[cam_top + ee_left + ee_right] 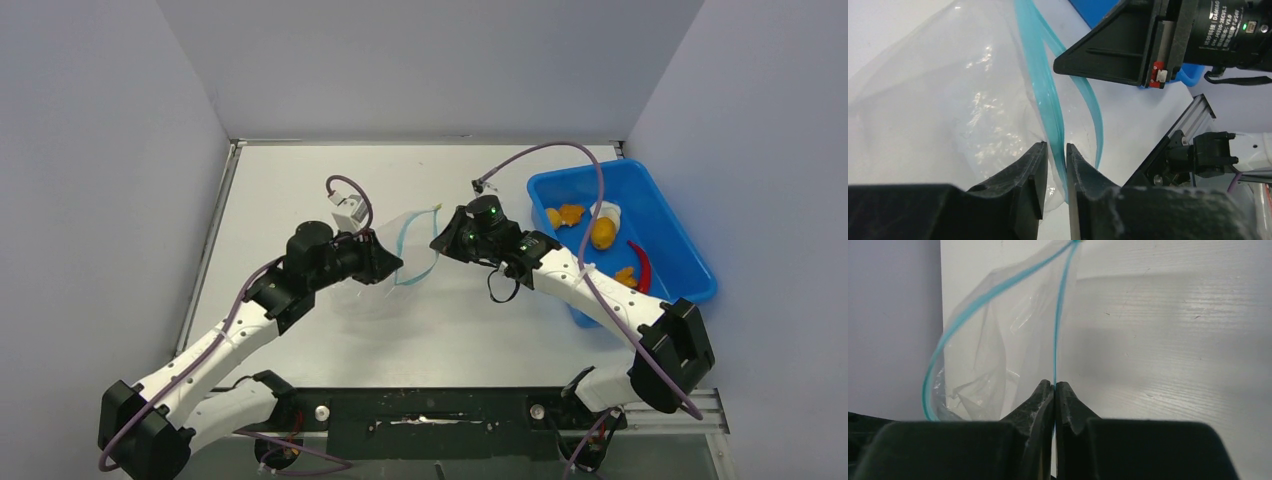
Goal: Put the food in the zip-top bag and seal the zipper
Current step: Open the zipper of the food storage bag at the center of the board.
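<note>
The clear zip-top bag (385, 297) sits mid-table, its mouth held apart between my two grippers. The blue-green zipper (403, 240) shows as two strips bowed away from each other. My left gripper (388, 263) is just opening around the near-left strip (1045, 85); the jaws (1056, 147) stand nearly together with strip and film between them. My right gripper (438, 243) is shut on the other strip (1060, 315), jaws pressed tight (1054, 385). The bag (983, 365) looks empty. The food lies in the blue tray: orange bits (566, 215), a white lump (611, 211), an orange fruit (603, 236), a red chili (641, 266).
The rigid blue tray (575, 181) stands at the right, just behind my right arm; its corner shows in the left wrist view (1093, 12). Grey walls close in the table on the left, back and right. A black rail runs along the near edge (430, 410).
</note>
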Controlling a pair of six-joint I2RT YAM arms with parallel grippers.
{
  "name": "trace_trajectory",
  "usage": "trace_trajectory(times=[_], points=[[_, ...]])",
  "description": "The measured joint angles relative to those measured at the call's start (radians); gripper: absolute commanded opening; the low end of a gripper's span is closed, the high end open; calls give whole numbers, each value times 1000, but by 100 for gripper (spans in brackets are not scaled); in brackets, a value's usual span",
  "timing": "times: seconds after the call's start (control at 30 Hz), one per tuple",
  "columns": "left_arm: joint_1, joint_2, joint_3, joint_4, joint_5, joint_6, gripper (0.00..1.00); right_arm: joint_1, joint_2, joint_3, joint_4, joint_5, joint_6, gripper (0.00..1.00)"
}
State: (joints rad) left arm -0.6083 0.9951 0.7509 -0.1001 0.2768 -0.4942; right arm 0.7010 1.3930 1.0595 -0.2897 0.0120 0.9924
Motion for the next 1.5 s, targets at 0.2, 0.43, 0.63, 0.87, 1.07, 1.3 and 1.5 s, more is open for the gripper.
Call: trace_trajectory(times=[0.2,0.43,0.63,0.87,1.07,1.3,1.5], points=[[-1,42,111,-89,-85,-20,54,11,-19,6,-1,24,-56,0],[-1,120,244,-93,-116,-22,62,58,-25,60,3,42,-89,0],[-1,181,266,-114,-160,-3,62,73,-26,69,4,53,-93,0],[-2,237,269,-204,-214,6,53,73,-41,68,5,75,-92,0],[-2,220,269,-226,-251,11,8,73,-78,40,14,95,-92,0],[-2,144,269,-226,-323,34,0,17,-140,-25,2,106,-96,0],[-5,79,269,-206,-325,53,0,-50,-290,-151,40,96,-103,0]])
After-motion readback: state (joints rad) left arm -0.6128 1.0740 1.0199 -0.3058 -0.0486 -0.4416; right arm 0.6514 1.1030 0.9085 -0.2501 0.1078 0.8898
